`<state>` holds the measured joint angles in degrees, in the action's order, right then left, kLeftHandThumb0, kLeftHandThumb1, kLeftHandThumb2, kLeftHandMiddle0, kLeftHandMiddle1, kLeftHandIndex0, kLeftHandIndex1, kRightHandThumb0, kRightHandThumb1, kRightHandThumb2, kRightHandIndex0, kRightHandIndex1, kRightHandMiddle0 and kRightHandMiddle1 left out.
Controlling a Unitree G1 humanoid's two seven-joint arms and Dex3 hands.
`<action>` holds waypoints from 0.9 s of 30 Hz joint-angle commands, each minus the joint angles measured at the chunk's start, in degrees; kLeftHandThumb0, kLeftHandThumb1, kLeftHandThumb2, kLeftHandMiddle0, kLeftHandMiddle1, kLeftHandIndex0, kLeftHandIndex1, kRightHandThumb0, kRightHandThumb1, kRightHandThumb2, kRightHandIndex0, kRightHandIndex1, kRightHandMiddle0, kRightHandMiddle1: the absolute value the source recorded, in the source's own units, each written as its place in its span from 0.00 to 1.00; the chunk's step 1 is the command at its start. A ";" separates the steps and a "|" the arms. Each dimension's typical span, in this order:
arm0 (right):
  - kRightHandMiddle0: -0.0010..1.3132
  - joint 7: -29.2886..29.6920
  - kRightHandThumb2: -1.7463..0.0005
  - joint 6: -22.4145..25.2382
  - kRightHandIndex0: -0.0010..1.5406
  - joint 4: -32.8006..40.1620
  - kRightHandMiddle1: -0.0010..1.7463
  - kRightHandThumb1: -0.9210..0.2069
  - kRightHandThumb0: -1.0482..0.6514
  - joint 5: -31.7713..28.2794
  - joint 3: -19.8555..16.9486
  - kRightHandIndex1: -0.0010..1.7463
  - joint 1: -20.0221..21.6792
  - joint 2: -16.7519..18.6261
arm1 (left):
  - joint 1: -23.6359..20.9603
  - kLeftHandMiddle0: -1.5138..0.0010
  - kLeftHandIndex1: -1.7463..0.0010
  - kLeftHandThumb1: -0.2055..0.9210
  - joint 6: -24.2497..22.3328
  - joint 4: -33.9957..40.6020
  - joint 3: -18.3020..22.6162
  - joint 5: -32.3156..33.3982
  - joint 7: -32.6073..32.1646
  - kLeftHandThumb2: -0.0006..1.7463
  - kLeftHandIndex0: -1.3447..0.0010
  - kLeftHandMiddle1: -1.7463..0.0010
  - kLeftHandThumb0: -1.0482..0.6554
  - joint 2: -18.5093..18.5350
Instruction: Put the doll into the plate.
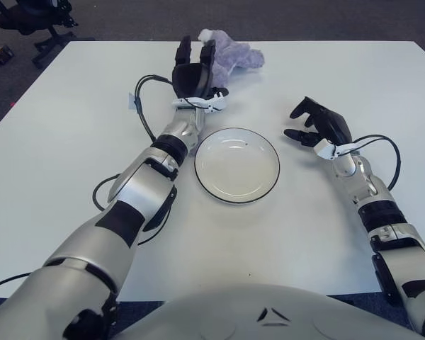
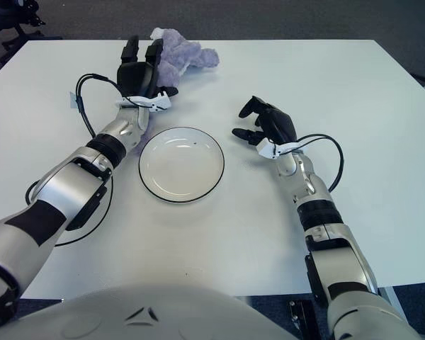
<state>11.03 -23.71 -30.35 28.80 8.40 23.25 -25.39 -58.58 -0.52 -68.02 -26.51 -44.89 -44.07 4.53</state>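
Your left hand, fingers spread, sits just short of the doll; doll lies beyond and slightly right, long axis across the table.

Premises appear to be an office or robotics lab. Evidence: a large white table standing on dark grey carpet, and a black swivel chair on castors at the far left corner beyond the table.
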 commanded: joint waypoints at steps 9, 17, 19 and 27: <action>0.31 -1.77 0.84 0.94 0.27 1.10 0.81 0.00 0.61 -0.35 0.01 0.82 -1.53 -0.93 | -1.47 0.83 0.93 0.98 0.64 -1.16 -0.90 0.44 -1.44 0.00 0.65 0.99 0.24 0.51; 0.31 -2.14 0.84 1.39 0.27 1.79 0.81 0.00 0.61 -0.15 0.12 0.81 -1.73 -1.02 | -1.04 0.82 0.93 0.98 5.40 -2.20 -0.77 1.65 1.11 0.00 0.63 0.99 0.25 1.46; 0.31 -2.29 0.84 1.50 0.27 2.01 0.81 0.00 0.61 0.04 0.23 0.81 -1.76 -1.11 | -0.90 0.79 0.92 0.97 7.99 -2.74 -0.31 2.89 4.18 0.00 0.62 0.98 0.25 1.90; 0.31 -2.40 0.84 1.63 0.27 2.24 0.81 0.00 0.61 0.14 0.36 0.81 -1.81 -1.23 | -1.23 0.78 0.91 0.97 9.41 -3.19 -0.14 4.63 8.29 0.00 0.61 0.98 0.25 2.24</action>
<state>9.51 -22.79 -28.31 28.70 8.50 22.42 -26.02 -58.62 8.37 -70.86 -26.88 -40.82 -36.53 6.06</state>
